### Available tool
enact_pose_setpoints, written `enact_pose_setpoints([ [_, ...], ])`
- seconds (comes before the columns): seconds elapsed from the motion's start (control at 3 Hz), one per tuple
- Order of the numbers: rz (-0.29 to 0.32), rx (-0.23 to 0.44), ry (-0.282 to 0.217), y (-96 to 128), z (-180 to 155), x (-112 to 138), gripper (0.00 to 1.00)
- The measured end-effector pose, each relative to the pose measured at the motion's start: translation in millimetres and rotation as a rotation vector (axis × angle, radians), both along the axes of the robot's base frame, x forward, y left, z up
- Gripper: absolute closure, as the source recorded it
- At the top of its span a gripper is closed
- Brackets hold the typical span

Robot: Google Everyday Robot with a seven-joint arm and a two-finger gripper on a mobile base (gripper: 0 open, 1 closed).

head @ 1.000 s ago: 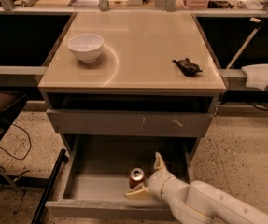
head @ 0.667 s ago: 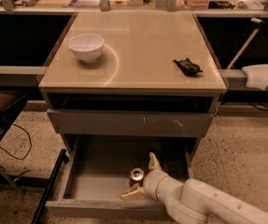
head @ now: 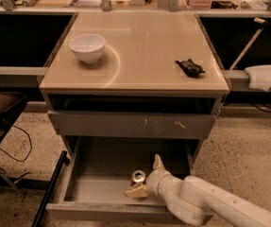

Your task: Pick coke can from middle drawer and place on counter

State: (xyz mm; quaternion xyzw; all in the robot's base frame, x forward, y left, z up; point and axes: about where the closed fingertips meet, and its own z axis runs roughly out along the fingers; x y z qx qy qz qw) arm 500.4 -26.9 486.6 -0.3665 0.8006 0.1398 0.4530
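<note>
The middle drawer (head: 102,164) stands pulled open below the counter (head: 139,37), with a smooth grey floor. The coke can (head: 138,176) stands upright in it near the front, its silver top showing. My gripper (head: 147,178) reaches into the drawer from the lower right on a white arm. Its fingers are spread, one tan fingertip (head: 158,162) behind and to the right of the can, the other (head: 136,191) in front of it. The can sits between them, with no sign that it is gripped.
A white bowl (head: 87,47) sits on the counter's left, a small black lumpy object (head: 189,66) on its right. A scratched grey drawer front (head: 132,124) is shut above the open drawer. A black bar (head: 50,190) leans by the drawer's left. Speckled floor surrounds the cabinet.
My gripper has slid left and slightly down inside the drawer, so its fingers now straddle the coke can. The can has not moved.
</note>
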Motion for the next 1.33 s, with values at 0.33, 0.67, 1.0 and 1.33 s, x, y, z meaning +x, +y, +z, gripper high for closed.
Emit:
enact_pose_setpoints([
  [0.33, -0.045, -0.005, 0.094, -6.3, -42.3, 8.8, 0.0],
  [0.67, -0.068, 0.011, 0.201, -9.6, -87.4, 2.3, 0.0],
  [1.0, -0.068, 0.011, 0.201, -9.5, -87.4, 2.4, 0.0],
  [1.33, -0.057, 0.053, 0.166, 1.2, -79.3, 7.4, 0.0],
])
